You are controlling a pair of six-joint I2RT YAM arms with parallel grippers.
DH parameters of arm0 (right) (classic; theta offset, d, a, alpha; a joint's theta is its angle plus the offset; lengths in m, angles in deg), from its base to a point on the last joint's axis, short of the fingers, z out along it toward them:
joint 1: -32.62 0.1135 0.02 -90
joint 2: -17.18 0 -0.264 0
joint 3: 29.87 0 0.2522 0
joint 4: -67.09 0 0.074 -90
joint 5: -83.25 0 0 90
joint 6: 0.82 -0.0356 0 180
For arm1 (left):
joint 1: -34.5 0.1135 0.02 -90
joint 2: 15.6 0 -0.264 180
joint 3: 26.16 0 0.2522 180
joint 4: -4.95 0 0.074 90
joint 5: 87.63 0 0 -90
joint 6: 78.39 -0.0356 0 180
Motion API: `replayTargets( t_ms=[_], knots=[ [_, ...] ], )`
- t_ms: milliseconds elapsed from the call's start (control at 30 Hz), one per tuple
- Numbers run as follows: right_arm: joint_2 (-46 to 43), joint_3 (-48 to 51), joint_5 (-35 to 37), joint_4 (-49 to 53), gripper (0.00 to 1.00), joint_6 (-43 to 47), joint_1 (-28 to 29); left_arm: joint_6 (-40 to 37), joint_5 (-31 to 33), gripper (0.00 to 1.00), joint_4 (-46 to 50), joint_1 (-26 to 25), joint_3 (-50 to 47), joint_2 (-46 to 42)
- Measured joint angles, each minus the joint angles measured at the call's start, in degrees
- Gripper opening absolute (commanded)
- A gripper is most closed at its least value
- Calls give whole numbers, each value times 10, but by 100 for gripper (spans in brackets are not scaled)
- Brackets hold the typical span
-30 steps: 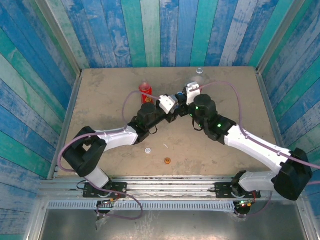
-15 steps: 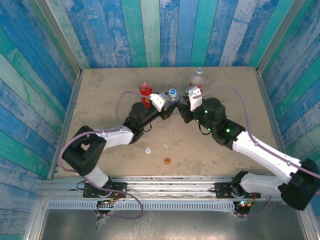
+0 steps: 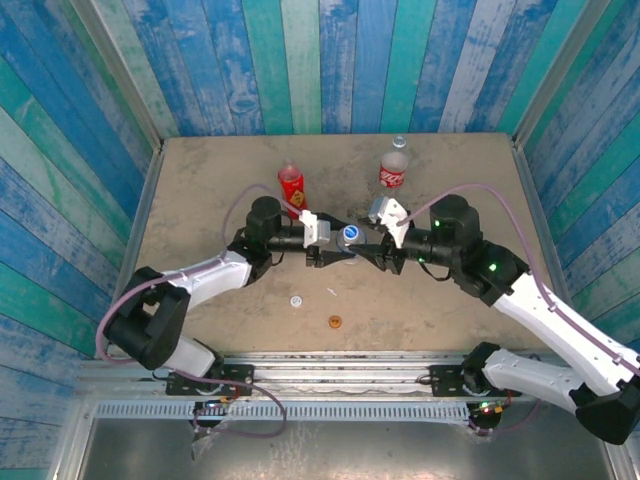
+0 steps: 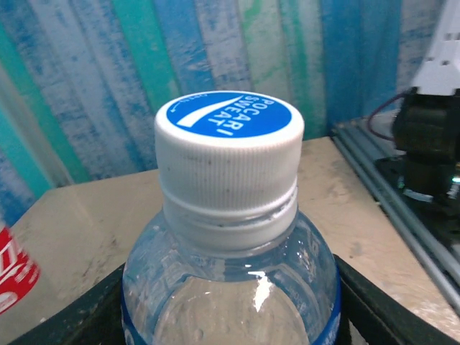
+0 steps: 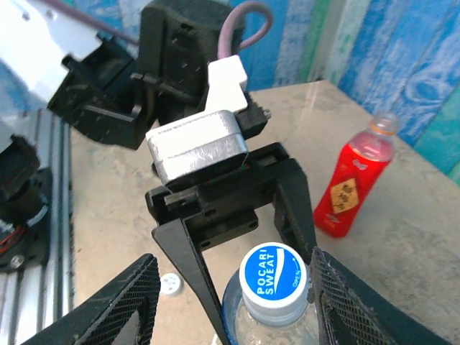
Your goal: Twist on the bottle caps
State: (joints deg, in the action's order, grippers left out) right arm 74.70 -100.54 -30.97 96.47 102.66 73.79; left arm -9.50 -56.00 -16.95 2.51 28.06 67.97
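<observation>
Left pincer (image 3: 340, 252) around the bottle (image 4: 230, 287), right pincer (image 3: 365, 247) wide astride its cap (image 4: 228, 144)

There are three bottles: one Pocari Sweat bottle (image 4: 230, 295) in the middle, one red-and-yellow bottle (image 3: 290, 185) at its 10 o'clock, and one cola bottle (image 3: 393, 170) at its 1 o'clock.

There are three caps. One blue-topped cap (image 4: 228, 126) sits on the Pocari Sweat bottle, one white cap (image 3: 297, 300) lies loose at its 7 o'clock, and one orange cap (image 3: 335, 322) lies loose at its 6 o'clock.

One bottle is capped and two have bare necks.

There are two robot arms, one left arm (image 3: 215, 270) and one right arm (image 3: 540, 305).
</observation>
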Motion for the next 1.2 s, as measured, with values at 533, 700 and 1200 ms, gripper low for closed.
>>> replayTargets(
  t_ms=[533, 700, 1200],
  knots=[
    [75, -28, -56, 50, 31, 73, 0, -27, -84, 43, 59, 0, 2, -2],
    [77, -31, -53, 53, 16, 78, -1, -21, -82, 41, 56, -1, 2, -2],
    [78, 35, 297, -147, 3, -171, 40, 70, 370, 41, -63, -80, -9, -1]
  ],
)
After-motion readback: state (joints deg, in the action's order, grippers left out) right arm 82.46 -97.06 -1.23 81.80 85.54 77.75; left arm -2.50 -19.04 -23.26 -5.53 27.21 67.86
